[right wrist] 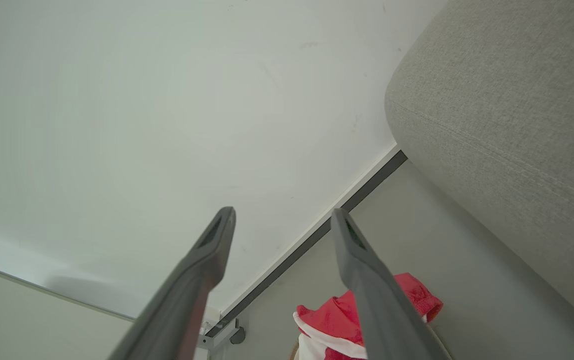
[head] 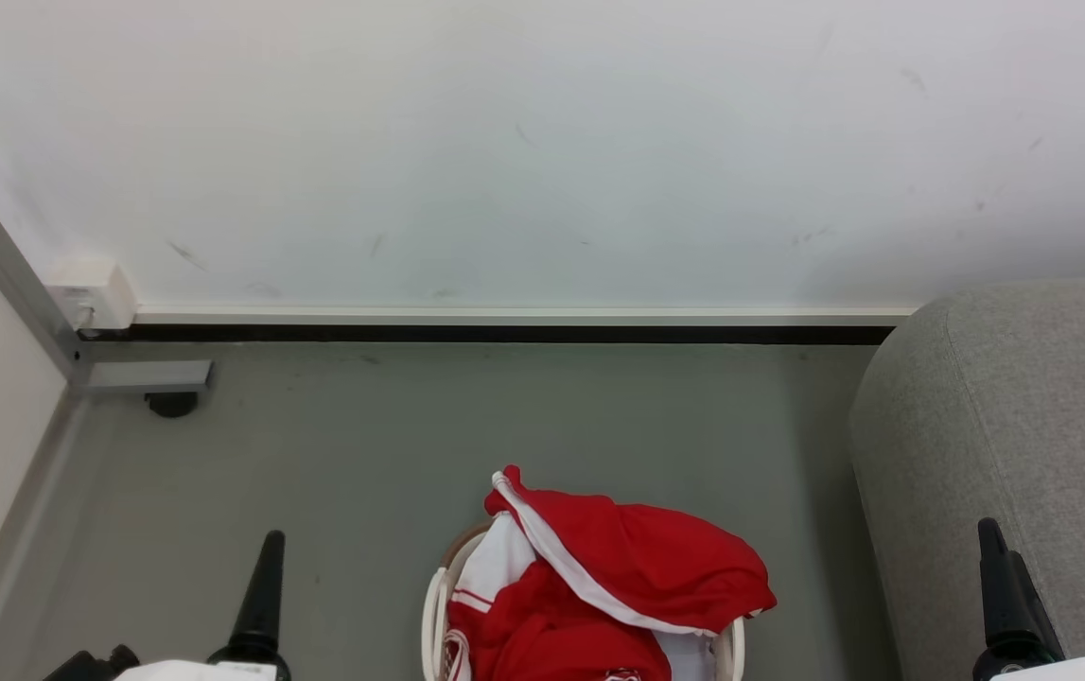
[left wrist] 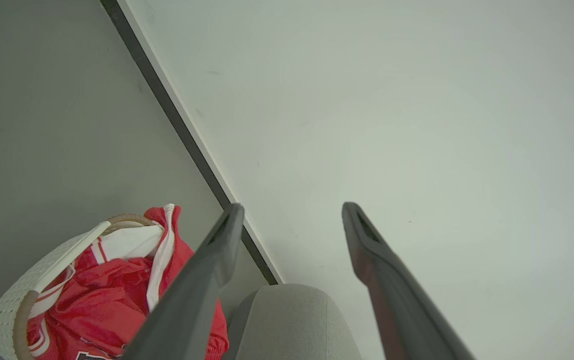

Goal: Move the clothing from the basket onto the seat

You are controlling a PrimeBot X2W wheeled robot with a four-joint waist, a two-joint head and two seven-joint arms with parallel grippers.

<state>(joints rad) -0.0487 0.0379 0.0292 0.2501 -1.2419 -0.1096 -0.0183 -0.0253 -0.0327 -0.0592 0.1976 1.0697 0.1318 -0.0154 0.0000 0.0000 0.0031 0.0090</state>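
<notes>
The clothing, a red jersey with white stripes, lies heaped in the basket; one fold hangs over the basket's rim on the side that faces the seat; another red corner stands up above the far rim. The basket stands on the grey floor at the bottom edge of the head view, between the two grippers; the seat is to its right, apart from it, with a strip of bare floor between them. The left gripper hangs above the floor, left of the basket and not touching it; its two dark fingers stand wide apart and there is nothing between them. The right gripper is in the air near the rounded edge of the seat; its jaws are also well spread and they hold nothing; in its wrist view the clothing shows low between the fingers, beyond them. Behind everything is a white wall with a dark skirting strip at its foot; a grey metal rail runs down the left corner to the floor.
</notes>
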